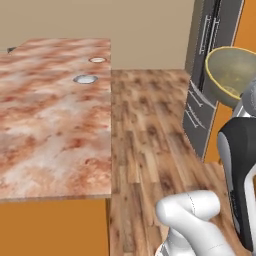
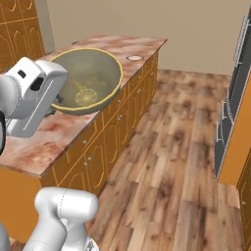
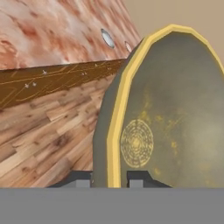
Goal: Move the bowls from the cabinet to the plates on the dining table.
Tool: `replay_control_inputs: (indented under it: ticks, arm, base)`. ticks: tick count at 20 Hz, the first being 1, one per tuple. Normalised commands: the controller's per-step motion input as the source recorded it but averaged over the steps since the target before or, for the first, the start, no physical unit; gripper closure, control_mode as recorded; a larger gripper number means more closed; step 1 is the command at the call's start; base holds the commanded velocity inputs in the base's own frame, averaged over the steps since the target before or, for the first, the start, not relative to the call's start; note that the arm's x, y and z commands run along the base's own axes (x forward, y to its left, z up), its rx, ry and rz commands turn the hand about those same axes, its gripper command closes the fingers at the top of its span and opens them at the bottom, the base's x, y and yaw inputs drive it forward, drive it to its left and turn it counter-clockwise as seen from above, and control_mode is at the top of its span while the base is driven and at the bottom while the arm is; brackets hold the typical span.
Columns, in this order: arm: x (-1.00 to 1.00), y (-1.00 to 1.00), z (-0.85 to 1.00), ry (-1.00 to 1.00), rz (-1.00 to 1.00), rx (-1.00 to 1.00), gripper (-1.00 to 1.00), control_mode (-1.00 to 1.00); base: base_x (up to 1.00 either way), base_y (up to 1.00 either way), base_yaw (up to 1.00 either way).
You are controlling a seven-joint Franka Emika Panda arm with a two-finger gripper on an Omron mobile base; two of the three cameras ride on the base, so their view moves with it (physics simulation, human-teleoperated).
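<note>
Olive-bronze bowl (image 3: 170, 113) — rim pinched in the hand (image 3: 110, 181); held above wood floor (image 2: 186, 147) beside the dining table (image 1: 45, 130).

you're looking across the dining table (image 1: 50, 125), its reddish-pink marbled top running along the left, with two plates far back near its right edge: the grey-rimmed plate (image 1: 85, 79) nearer and the red-rimmed plate (image 1: 97, 60) beyond it, well apart. at the right edge a bowl (image 1: 231, 75) with a yellow rim is up in the air, tilted so its speckled inside faces you, above the white arm (image 1: 192, 220) and in front of a dark grey cupboard (image 1: 205, 75). between table and cupboard lies a wood plank floor (image 1: 145, 150).
</note>
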Motion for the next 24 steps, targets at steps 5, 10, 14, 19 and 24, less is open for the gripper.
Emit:
replay_control_inputs:
  ticks: [5,10,14,19,24]
  arm:
    - [0.0,0.0,0.0,0.0,0.0,0.0,1.0,1.0]
    - [0.0,0.0,0.0,0.0,0.0,0.0,1.0,1.0]
    - [0.0,0.0,0.0,0.0,0.0,0.0,1.0,1.0]
    - [0.0,0.0,0.0,0.0,0.0,0.0,1.0,1.0]
    - [0.0,0.0,0.0,0.0,0.0,0.0,1.0,1.0]
  base:
    - [0.23,-0.61,0.24]
    - [0.23,-0.57,0.26]
    - [0.26,-0.56,0.25]
    - [0.3,-0.54,0.25]
    - [0.31,-0.56,0.25]
